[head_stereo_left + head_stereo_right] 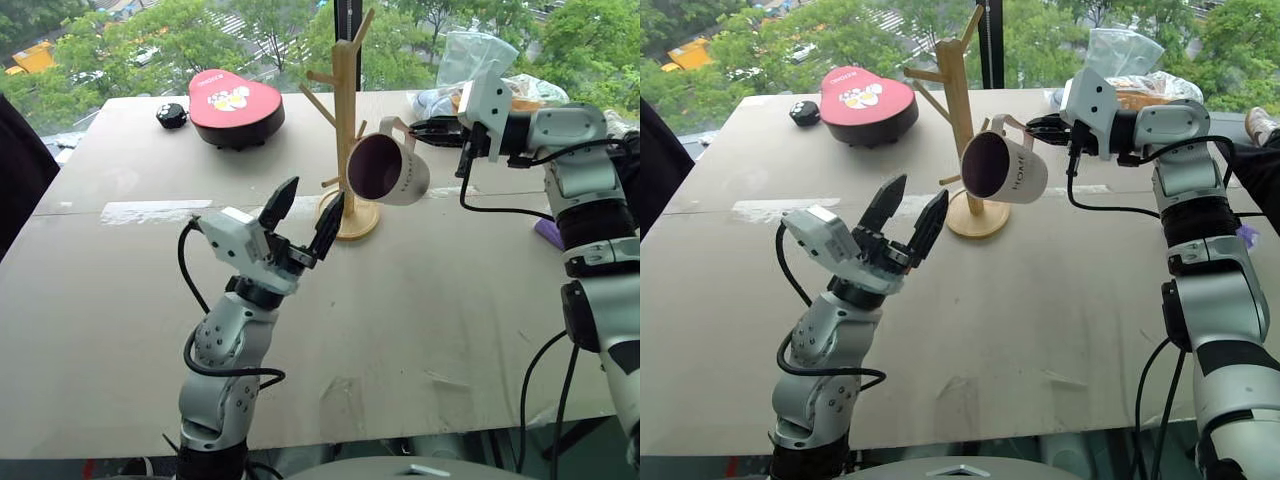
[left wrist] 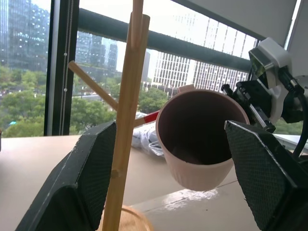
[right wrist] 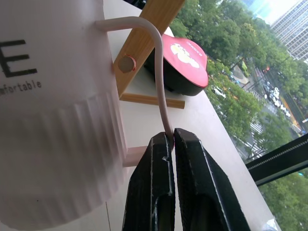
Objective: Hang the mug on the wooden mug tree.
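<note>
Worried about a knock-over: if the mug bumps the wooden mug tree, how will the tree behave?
The wooden mug tree is tall and thin on a small round base, so it probably tips easily. It looks light, so the mug held by the right claw may slide it along the table.

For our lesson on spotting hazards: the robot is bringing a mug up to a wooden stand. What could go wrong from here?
1. The right gripper pinches only the thin loop handle of the white ceramic mug, so the mug could swing or slip.
2. The mug hangs right beside the tall pale wooden mug tree; a knock might tip it.
3. The open left gripper sits near the mug tree at the mug's height and may get in the way.
</note>
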### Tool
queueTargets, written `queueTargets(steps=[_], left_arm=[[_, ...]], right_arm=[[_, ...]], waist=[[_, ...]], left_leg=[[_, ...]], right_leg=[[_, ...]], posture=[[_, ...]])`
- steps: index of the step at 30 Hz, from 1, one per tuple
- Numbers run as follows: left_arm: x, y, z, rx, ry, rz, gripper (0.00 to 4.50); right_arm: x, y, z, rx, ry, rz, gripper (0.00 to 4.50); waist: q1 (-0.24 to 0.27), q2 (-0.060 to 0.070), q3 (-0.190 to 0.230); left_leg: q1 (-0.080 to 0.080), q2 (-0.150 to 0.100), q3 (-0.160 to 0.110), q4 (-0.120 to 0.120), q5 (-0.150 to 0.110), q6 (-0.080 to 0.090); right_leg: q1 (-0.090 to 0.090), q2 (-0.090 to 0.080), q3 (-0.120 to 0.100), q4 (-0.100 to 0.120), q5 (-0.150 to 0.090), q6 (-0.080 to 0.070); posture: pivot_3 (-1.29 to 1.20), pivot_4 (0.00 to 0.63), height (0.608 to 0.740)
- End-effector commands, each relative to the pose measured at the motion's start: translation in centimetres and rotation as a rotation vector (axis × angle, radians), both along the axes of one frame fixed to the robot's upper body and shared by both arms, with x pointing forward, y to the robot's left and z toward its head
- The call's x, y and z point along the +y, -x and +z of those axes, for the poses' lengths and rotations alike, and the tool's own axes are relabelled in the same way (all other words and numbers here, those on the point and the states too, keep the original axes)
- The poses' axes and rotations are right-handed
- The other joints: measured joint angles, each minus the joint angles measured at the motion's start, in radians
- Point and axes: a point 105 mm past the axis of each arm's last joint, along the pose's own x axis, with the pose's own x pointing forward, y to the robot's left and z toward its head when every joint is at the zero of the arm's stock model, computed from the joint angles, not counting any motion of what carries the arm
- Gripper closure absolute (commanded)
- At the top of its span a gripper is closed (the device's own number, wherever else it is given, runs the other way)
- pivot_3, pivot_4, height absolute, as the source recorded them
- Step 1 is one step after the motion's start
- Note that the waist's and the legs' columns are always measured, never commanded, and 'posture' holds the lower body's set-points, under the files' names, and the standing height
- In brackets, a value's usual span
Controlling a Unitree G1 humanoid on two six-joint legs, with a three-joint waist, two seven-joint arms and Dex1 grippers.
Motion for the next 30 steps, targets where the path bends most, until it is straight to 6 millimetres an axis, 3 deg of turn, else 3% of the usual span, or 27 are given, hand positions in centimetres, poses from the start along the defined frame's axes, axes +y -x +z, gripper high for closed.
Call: queueTargets(steps=[1, 3, 10, 12, 15, 21, 25, 30], left_arm=[[-0.2, 0.7, -0.3, -0.018, -0.004, -0.024, 0.81], [-0.2, 0.8, -0.7, -0.013, -0.007, -0.028, 0.81], [-0.3, 1.2, -1.7, 0.004, -0.025, -0.043, 0.81], [-0.3, 1.2, -2.3, 0.021, -0.043, -0.041, 0.81], [0.0, 1.1, -4.4, 0.111, -0.111, -0.027, 0.81], [0.8, 1.8, -10.1, 0.388, -0.196, -0.061, 0.81], [1.9, 2.1, -13.7, 0.500, -0.346, -0.014, 0.81], [2.6, 3.3, -14.9, 0.538, -0.406, -0.045, 0.81]], right_arm=[[0.4, 0.0, 2.0, -0.079, 0.001, 0.013, 4.23], [0.4, -0.1, 2.1, -0.084, -0.001, 0.013, 3.68], [0.3, -0.2, 3.9, -0.076, -0.090, -0.002, 0.58], [-0.6, -0.1, 3.9, -0.072, -0.102, -0.025, 0.03], [-3.0, 0.2, 2.0, 0.018, -0.153, -0.075, 0.03], [-6.6, 3.5, -4.7, 0.275, -0.318, -0.176, 0.03], [-8.7, 7.5, -11.9, 0.389, -0.436, -0.325, 0.03], [-8.8, 12.5, -17.0, 0.422, -0.496, -0.455, 0.03]], waist=[[0.000, 0.000, 0.000], [-0.001, 0.000, 0.000], [0.001, 0.000, 0.000], [0.002, 0.000, 0.000], [0.006, 0.000, 0.000], [0.023, -0.001, 0.000], [0.032, 0.000, -0.001], [0.018, 0.003, -0.002]], left_leg=[[0.000, 0.000, 0.000, 0.000, 0.000, 0.000], [0.000, 0.000, 0.001, 0.000, 0.000, 0.000], [0.000, 0.000, 0.001, 0.000, 0.000, 0.000], [0.000, 0.000, 0.001, 0.000, 0.000, 0.000], [-0.001, 0.000, 0.000, 0.000, 0.000, 0.000], [-0.006, 0.000, -0.002, 0.000, 0.000, 0.000], [-0.009, 0.000, -0.005, 0.002, 0.000, 0.000], [-0.004, -0.001, 0.002, 0.003, 0.000, 0.000]], right_leg=[[0.000, 0.000, 0.000, 0.000, 0.000, 0.000], [-0.001, 0.000, 0.000, 0.000, 0.000, 0.000], [-0.001, 0.000, 0.001, 0.001, 0.000, 0.000], [-0.001, 0.000, 0.000, 0.001, 0.000, 0.000], [-0.001, 0.000, 0.000, 0.000, 0.000, 0.000], [-0.005, -0.001, -0.001, 0.000, 0.000, 0.000], [-0.007, -0.001, -0.003, 0.002, 0.000, 0.000], [-0.003, -0.001, 0.003, 0.003, 0.003, 0.002]], posture=[[0.00, 0.150, 0.740], [0.00, 0.150, 0.740], [0.00, 0.150, 0.740], [0.00, 0.150, 0.740], [0.00, 0.150, 0.740], [0.00, 0.150, 0.740], [0.00, 0.150, 0.740], [0.00, 0.150, 0.740]])
